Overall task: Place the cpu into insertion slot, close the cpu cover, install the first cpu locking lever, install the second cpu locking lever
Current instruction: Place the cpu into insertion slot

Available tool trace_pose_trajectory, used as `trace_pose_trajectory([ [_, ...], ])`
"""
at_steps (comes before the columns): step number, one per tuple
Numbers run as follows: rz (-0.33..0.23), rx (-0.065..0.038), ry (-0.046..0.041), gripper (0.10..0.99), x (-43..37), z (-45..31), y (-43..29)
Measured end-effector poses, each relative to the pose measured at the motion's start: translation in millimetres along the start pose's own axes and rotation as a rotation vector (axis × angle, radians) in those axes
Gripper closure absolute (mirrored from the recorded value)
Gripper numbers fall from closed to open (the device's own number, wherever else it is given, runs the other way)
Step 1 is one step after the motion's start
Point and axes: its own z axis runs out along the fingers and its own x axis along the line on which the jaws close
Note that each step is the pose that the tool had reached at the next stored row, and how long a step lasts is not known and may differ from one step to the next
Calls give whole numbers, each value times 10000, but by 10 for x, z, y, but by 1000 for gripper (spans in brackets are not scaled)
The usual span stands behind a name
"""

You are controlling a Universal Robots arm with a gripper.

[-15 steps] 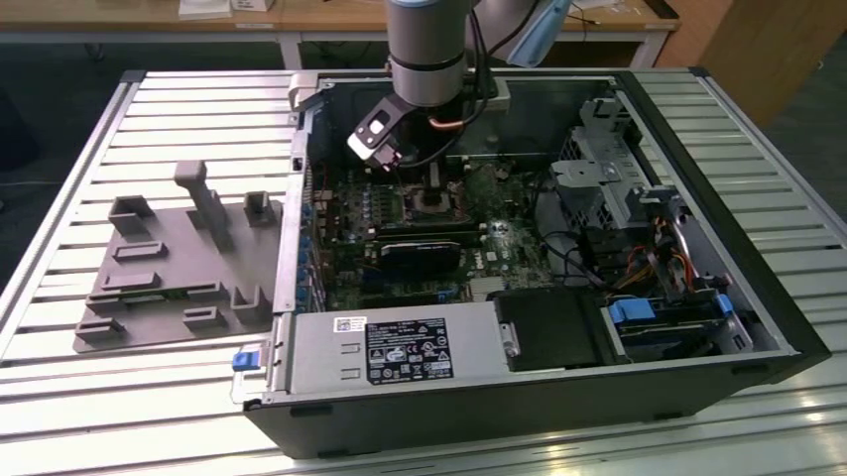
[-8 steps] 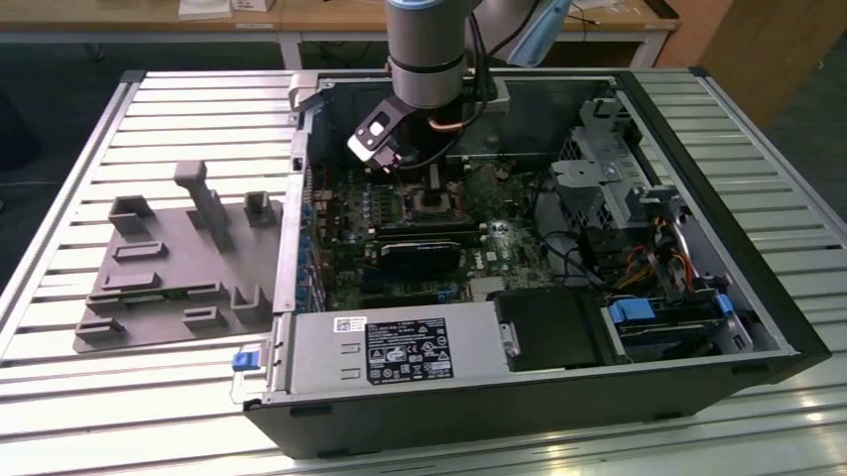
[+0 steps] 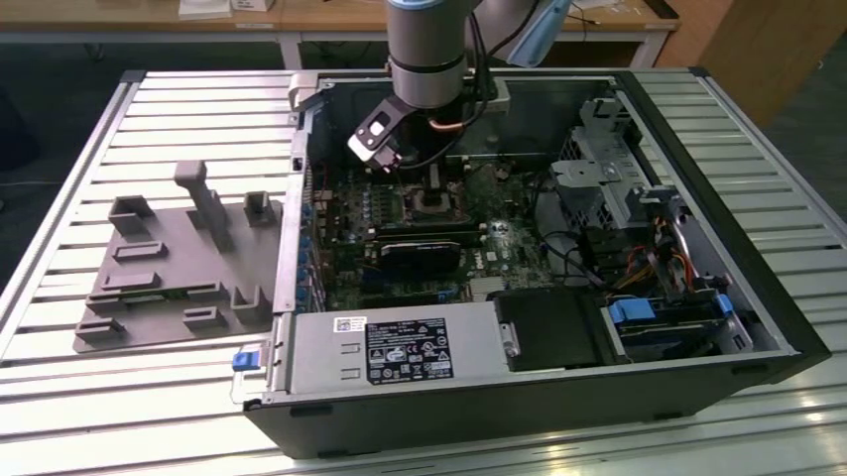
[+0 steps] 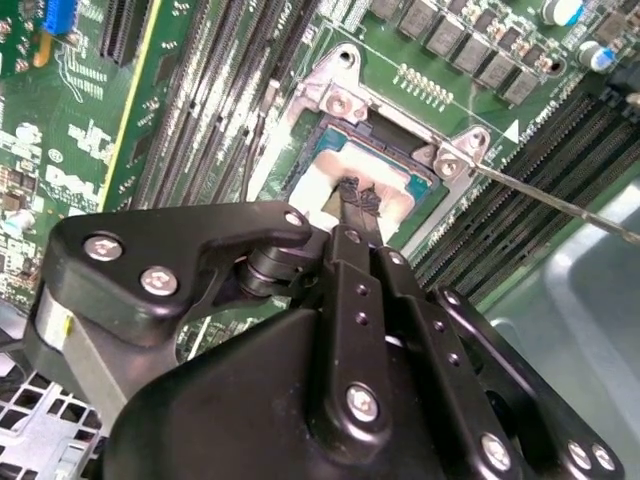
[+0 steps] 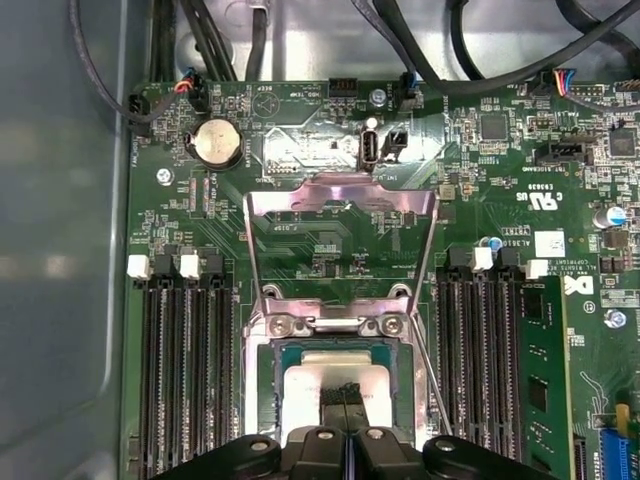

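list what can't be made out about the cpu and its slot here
First wrist view: part of the cpu, covered by the hand and cut by the picture's edge.
Second wrist view: one side of the insertion slot, behind the hand.
Both wrist views: whether the cpu is fully seated.
Exterior view: insertion slot detail, too small.

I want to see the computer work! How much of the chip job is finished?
The cpu already sits in the insertion slot. The gripper is over it, shut jaws tipped onto its silver top. The cpu cover is flipped open, and a thin locking lever pokes out unlatched, so closing and locking remain.
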Motion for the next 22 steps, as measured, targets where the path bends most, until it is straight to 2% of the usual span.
trace_pose_trajectory([
  [7,-2,1,-9,980,-1,-154,13],
  [18,-1,-38,-9,980,3,-467,41],
  [20,0,-45,-8,980,4,-504,44],
  [22,-1,-48,-5,980,4,-507,45],
])
